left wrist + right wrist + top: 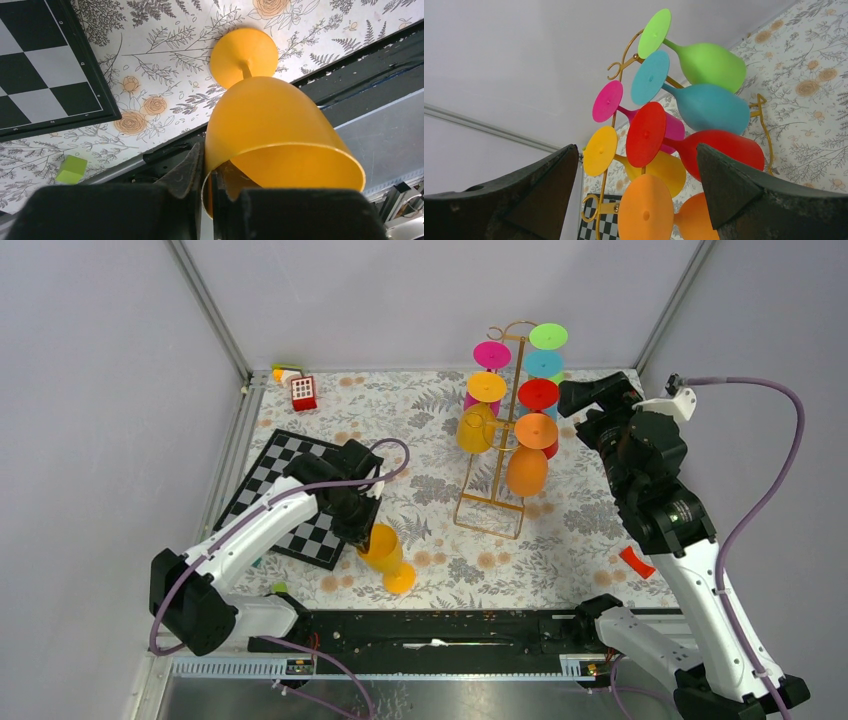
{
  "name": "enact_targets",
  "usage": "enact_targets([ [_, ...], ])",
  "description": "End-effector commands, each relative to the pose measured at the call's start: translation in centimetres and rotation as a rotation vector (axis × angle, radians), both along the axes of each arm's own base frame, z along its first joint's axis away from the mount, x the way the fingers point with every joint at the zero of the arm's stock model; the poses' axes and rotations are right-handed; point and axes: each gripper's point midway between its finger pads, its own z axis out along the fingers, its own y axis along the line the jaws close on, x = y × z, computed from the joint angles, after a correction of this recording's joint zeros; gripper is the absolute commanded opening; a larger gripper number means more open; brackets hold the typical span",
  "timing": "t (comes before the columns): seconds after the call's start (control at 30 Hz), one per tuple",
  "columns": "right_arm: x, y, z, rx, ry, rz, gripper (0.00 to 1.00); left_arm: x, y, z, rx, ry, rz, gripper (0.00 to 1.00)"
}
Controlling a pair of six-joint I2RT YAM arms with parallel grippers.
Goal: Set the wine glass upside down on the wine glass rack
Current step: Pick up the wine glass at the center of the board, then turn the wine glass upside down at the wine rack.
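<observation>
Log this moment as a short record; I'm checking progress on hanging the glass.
wine glass: orange, beside the chessboard, not yet on the wine glass rack
left pincer: shut on the wine glass rim, one finger inside
right pincer: open, facing the wine glass rack
rack load: six coloured glasses hung upside down

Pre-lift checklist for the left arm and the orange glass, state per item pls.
1. Grip: left gripper pinches the wine glass at the rim, one finger inside and one outside: ok.
2. Contact: foot is down on the tablecloth, not yet lifted: ok.
3. Glass upright: it looks tilted from above: cannot tell.
4. Other arm: right gripper is open and empty, facing the wine glass rack: ok.
5. Free hook: six hung glasses crowd the rack: cannot tell.
</observation>
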Motion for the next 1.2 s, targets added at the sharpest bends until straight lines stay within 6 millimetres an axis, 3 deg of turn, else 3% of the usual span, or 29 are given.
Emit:
enact_targets([
  [0.0, 0.0, -0.8, 2.8, 0.000, -0.067, -0.032, 0.94, 1.6, 0.0, 1.8, 0.009, -0.092, -0.010, 0.06],
  [0.2, 0.1, -0.7, 3.8, -0.008, -0.081, -0.025, 0.94, 3.7, 1.2, 3.8, 0.066, -0.222, -0.005, 0.00],
  [0.43, 0.3, 0.0, 5.8, -0.041, -0.113, 0.014, 0.94, 7.0, 2.5, 7.7, 0.118, -0.428, 0.054, 0.00],
  [0.67, 0.7, 1.9, 7.6, -0.048, -0.164, 0.111, 0.89, 10.4, 1.7, 14.5, 0.015, -0.678, 0.133, 0.00],
  [0.87, 1.0, 5.1, 9.6, -0.086, -0.196, 0.281, 0.86, 12.6, -0.7, 21.9, -0.198, -0.905, 0.159, 0.00],
  [1.17, 0.8, 9.2, 11.9, -0.098, -0.215, 0.499, 0.87, 12.6, -4.2, 31.5, -0.552, -1.112, 0.137, 0.00],
])
